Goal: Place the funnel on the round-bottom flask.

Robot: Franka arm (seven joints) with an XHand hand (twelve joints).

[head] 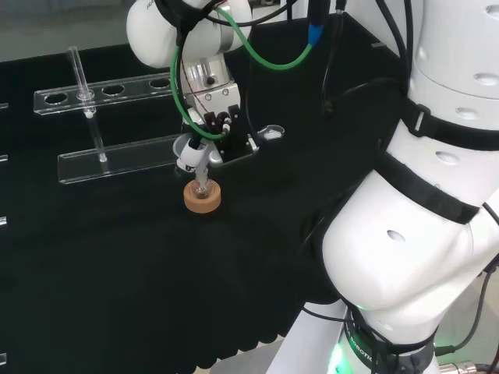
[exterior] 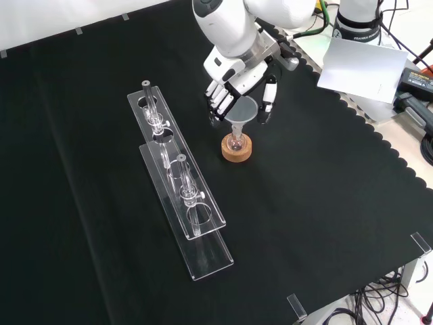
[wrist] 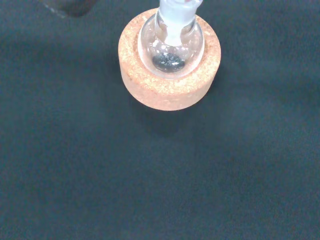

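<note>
Upper centre of the front view: hand (exterior: pixel 238 80) hanging fingers-down over the cloth, fingers (exterior: pixel 218 99) and thumb (exterior: pixel 269 95) spread to either side of a clear funnel (exterior: pixel 244 110), apparently touching its rim; whether gripping or just letting go, hard to tell. Funnel upright, long axis vertical, stem dropping straight into the neck of the round-bottom flask (exterior: pixel 236 141) directly beneath. Flask seated in a cork ring (exterior: pixel 236 150) just below the fingertips, slightly left of centre in the head view (head: pixel 203 196). Wrist view looking down past the palm onto the flask bulb (wrist: pixel 171 46) in its cork stand (wrist: pixel 169 60), stem visible inside the neck, a dark speck at the bottom of the bulb. Judged nearly done: funnel in line with the neck, only seating and release left, straight down then straight up. To the left in the front view, one clear two-tier rack (exterior: pixel 181 181) with two glass pieces, well apart from the flask. Open black cloth (exterior: pixel 325 203) to the right and below; scalloped bench edge far off at right.
</note>
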